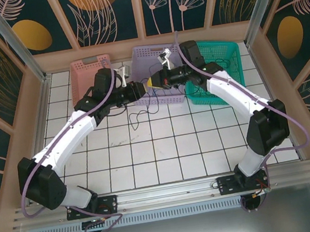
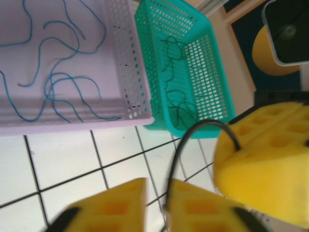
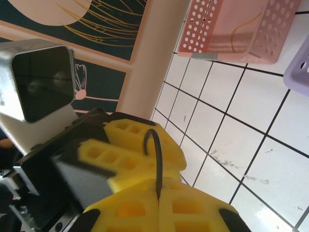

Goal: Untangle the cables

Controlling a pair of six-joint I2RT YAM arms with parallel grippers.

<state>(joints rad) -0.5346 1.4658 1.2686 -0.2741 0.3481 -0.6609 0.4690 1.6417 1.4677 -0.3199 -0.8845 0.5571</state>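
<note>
Black cable [image 3: 159, 169] is pinched by both arms, just in front of the purple basket [image 1: 152, 55]. Right gripper [image 3: 158, 193]: jaws fully together, cable coming out of the seam between the pads. Left gripper [image 2: 157, 205]: yellow fingers nearly touching, same cable running into the narrow gap, so I read that as gripped too. A short arc of slack spans between them, and the two fingertip sets almost touch.

Blue cables [image 2: 63, 87] lie loose in the purple basket and dark green cables [image 2: 176, 72] in the teal basket [image 2: 212, 87]. Pink basket [image 3: 227, 43] has a pale strand I can't identify. Loose strands [image 1: 137, 117] hang in the air below the grippers. Can't tell whether the held cable connects to them.

Step, as I read it: two-handed grip on one strand, working it free of the rest.

Next move needs:
- separating the grippers slowly to take up slack
- watching whether the hanging strands drag along; if they do, regrip nearer the knot
- keeping grip pressure up, since thin wire slips easily in foam pads
</note>
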